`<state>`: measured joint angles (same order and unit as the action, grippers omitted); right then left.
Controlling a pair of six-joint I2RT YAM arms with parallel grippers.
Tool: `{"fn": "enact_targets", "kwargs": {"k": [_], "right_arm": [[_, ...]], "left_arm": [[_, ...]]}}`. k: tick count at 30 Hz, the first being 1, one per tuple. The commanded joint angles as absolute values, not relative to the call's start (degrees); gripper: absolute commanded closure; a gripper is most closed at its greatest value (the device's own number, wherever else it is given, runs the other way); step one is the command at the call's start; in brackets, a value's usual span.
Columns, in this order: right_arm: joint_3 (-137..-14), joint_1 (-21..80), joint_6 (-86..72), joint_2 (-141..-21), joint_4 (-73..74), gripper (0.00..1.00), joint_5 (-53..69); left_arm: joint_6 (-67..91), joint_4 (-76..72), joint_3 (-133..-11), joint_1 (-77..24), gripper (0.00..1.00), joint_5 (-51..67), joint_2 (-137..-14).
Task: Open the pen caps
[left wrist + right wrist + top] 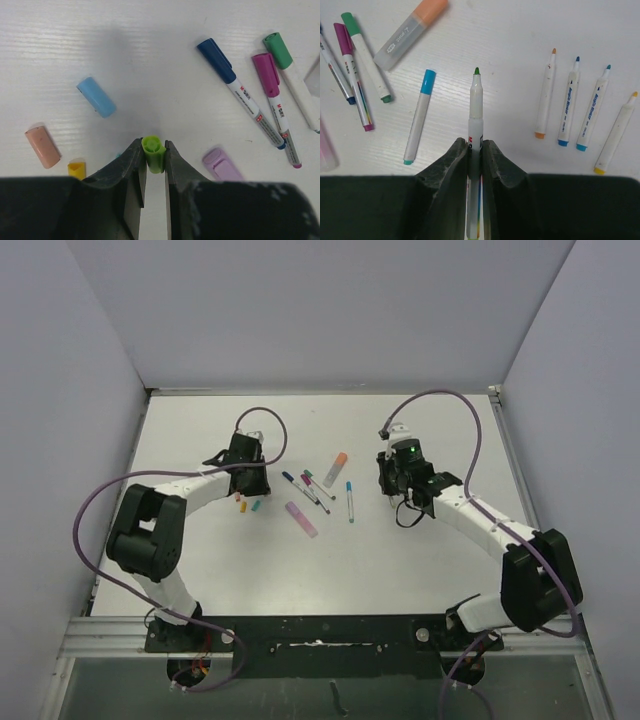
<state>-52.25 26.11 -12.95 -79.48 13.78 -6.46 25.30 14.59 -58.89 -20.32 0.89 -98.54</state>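
Note:
My left gripper (154, 146) is shut on a lime green pen cap (153, 155), held just above the table. Loose caps lie around it: light blue (96, 97), peach (43, 146), yellow (76, 169) and teal (222, 165). Capped blue (240, 92), magenta (274, 100) and green (292, 75) pens lie to its right. My right gripper (475, 142) is shut on an uncapped pen (476, 105) with a green tip, pointing away. Several uncapped pens (569, 102) lie in a row to its right. A teal-capped pen (418, 117) lies to its left.
A peach-capped grey highlighter (410, 32) lies at the far left of the right wrist view. A pink highlighter (300, 519) lies mid-table between the arms. Grey walls stand round the white table (320, 570). Purple cables loop over both arms.

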Motion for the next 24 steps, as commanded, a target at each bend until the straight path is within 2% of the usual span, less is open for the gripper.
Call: {"fn": "enact_targets", "kwargs": {"k": [1, 12, 19, 24], "right_arm": [[-55.0, 25.5, -12.1, -82.1, 10.5, 1.00, -6.3], [-59.5, 25.3, -11.1, -93.3, 8.7, 1.00, -11.0], [-62.1, 23.4, -10.9, -99.0, 6.9, 1.00, -11.1], [-63.9, 21.1, -10.4, -102.0, 6.0, 1.00, -9.7]], "left_arm": [[24.3, 14.9, -62.1, -20.8, 0.94, -1.2, -101.2], [24.2, 15.3, -62.6, -20.9, 0.83, -2.6, -103.5], [24.3, 15.8, -62.6, -20.7, 0.69, -2.6, -103.0], [24.7, 15.9, -62.5, -20.7, 0.63, -3.0, -101.4]]}}
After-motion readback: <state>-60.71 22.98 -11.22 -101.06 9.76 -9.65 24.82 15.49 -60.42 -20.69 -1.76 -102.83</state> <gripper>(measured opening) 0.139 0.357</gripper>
